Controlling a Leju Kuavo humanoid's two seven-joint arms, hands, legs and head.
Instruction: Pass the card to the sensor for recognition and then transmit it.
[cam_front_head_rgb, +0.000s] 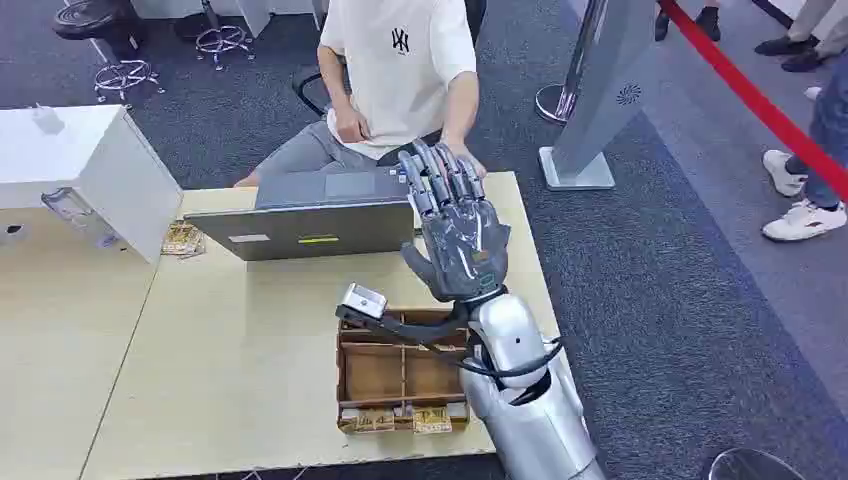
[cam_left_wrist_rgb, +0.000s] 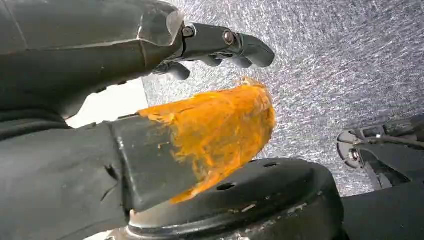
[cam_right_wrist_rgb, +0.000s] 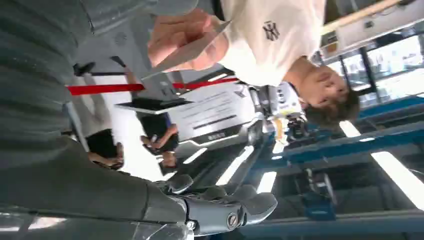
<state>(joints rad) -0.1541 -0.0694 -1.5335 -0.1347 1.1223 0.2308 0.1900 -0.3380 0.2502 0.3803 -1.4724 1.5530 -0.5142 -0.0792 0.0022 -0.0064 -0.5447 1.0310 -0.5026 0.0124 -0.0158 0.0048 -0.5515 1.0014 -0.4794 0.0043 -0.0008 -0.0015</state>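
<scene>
My right hand (cam_front_head_rgb: 455, 225) is raised over the far edge of the table with its fingers spread and straight, pointing at the seated person (cam_front_head_rgb: 400, 70). In the right wrist view the person's hand pinches a thin grey card (cam_right_wrist_rgb: 192, 46), and my own fingers (cam_right_wrist_rgb: 225, 210) hold nothing. Whether the card still touches my palm is hidden. My left hand (cam_left_wrist_rgb: 200, 130) hangs over grey carpet, orange tape on its thumb, nothing between thumb and fingers. A white box (cam_front_head_rgb: 95, 165) with a small reader (cam_front_head_rgb: 72, 212) on its side stands at the table's far left.
An open laptop (cam_front_head_rgb: 315, 215) sits between the person and me. Below my right wrist lies a wooden compartment tray (cam_front_head_rgb: 345, 375) with several cards at its near edge (cam_front_head_rgb: 400, 420). More cards (cam_front_head_rgb: 183, 238) lie by the white box. A red barrier rope (cam_front_head_rgb: 760, 105) and bystanders' feet are at the right.
</scene>
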